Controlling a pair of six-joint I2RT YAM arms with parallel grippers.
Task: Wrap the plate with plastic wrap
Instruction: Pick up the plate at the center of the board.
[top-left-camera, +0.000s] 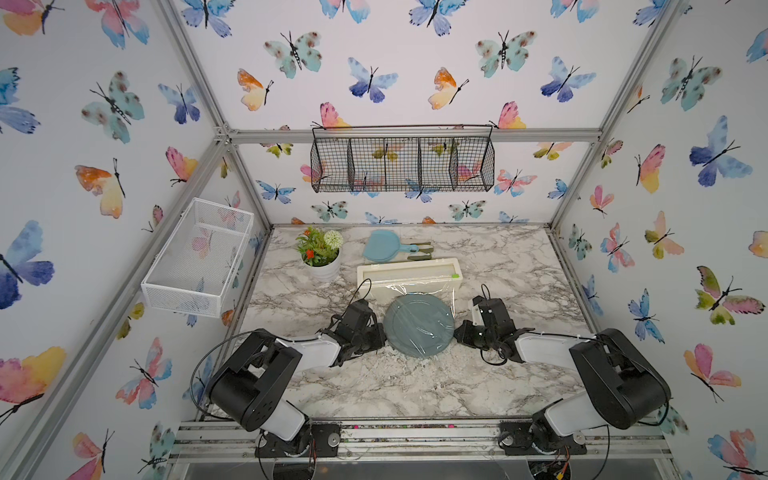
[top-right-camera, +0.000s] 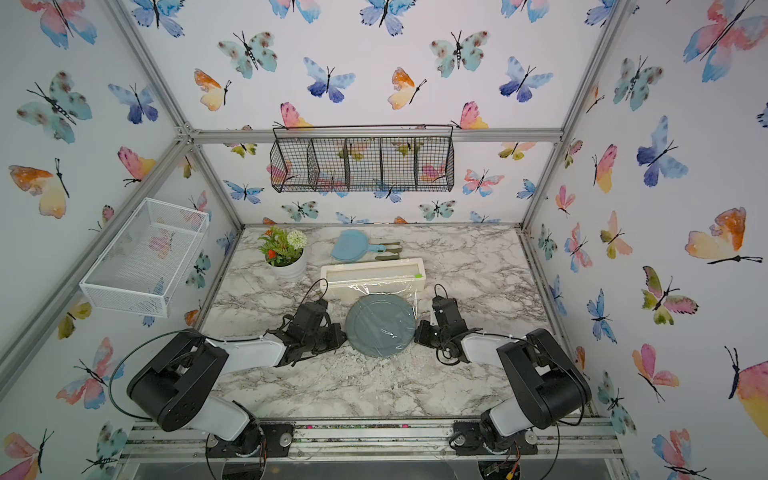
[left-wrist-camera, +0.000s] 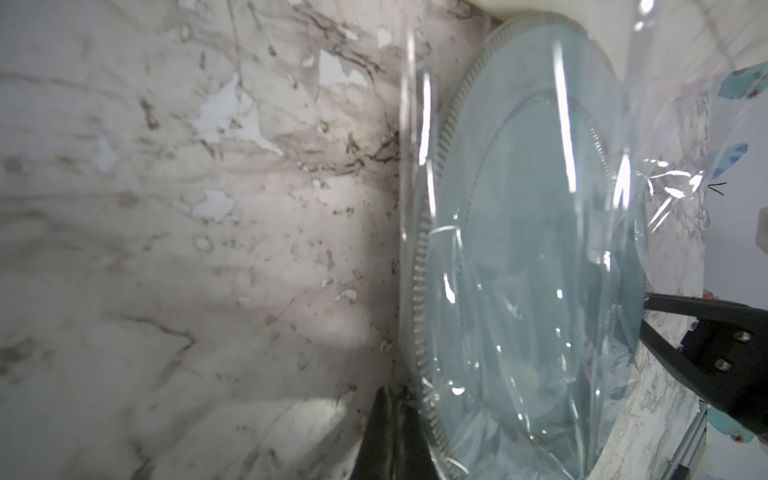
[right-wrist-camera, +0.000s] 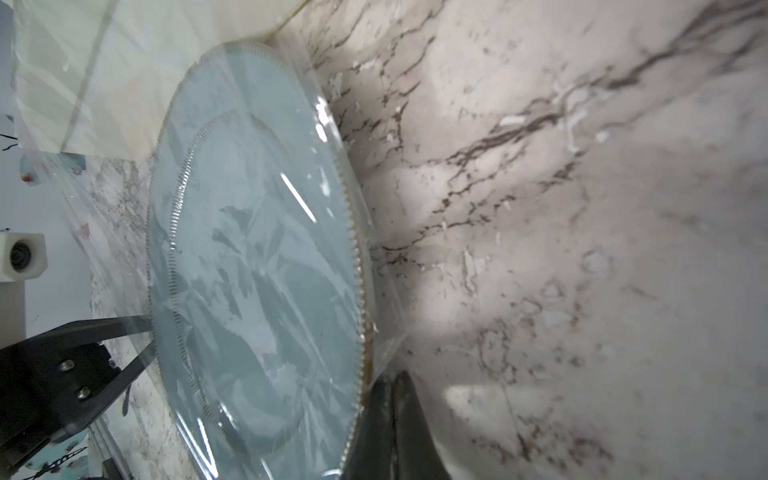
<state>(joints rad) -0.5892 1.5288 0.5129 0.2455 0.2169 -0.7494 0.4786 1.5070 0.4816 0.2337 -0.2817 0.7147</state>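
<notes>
Tally: one plate (top-left-camera: 418, 325), one wrap box (top-left-camera: 409, 272), one paddle dish (top-left-camera: 380, 247), one potted plant (top-left-camera: 320, 253); baskets, two — black basket (top-left-camera: 402, 160), white basket (top-left-camera: 197, 257).

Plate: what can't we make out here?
1. Left gripper: left wrist view, tips blurred and the rest of the fingers cut by the frame edge; whether they pinch wrap is unclear.
2. Right gripper: same in right wrist view.
3. Plate underside: hidden by the plate itself in every view; any tucked film unseen.
4. Wrap's join to the box: too small in both top views.
</notes>
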